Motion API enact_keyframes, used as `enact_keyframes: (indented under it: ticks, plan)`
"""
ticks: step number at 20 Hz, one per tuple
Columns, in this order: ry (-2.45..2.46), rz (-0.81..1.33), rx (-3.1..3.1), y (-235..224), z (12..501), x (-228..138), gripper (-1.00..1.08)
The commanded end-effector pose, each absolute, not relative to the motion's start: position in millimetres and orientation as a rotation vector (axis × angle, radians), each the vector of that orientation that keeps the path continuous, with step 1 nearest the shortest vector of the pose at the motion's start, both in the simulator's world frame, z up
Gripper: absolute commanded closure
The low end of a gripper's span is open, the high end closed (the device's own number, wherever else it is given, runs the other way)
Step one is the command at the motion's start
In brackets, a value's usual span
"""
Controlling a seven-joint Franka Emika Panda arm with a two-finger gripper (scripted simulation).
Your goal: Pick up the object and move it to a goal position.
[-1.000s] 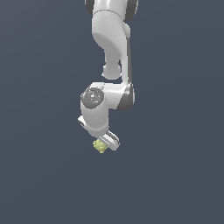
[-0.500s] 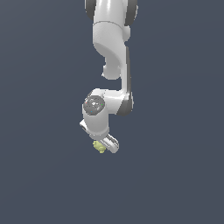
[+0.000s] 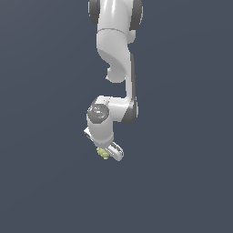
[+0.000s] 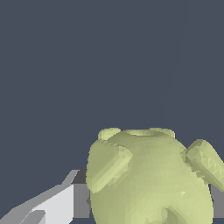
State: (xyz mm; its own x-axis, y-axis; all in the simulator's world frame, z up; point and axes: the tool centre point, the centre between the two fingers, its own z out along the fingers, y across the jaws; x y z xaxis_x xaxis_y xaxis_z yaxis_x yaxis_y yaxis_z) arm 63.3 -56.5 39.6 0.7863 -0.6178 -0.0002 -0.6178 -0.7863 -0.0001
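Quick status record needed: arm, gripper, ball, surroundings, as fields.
arm: white, reaching down from the top of the exterior view
gripper: shut on the ball
ball: pale yellow-green, knobbly, tiny beside the gripper; fills much of the wrist view
finger: white, touching the ball's side
surroundings: plain dark grey background; no goal marker visible

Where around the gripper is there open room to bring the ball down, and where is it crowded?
Open dark ground borders the gripper on both exterior-view sides and below. The only crowding is at the gripper itself, where the knobbly ball sits, filling the wrist view.
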Motion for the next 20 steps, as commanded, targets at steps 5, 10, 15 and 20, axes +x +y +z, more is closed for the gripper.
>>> enact_keyframes:
  ticks: [5, 10, 15, 20]
  plan:
    - [1.027, 0.0, -2.969, -57, 39, 63, 1.08]
    - [1.027, 0.0, -2.969, -58, 40, 63, 1.08]
    - [1.027, 0.0, -2.969, -71, 50, 57, 1.08]
    - [1.027, 0.0, -2.968, -102, 72, 45, 1.08]
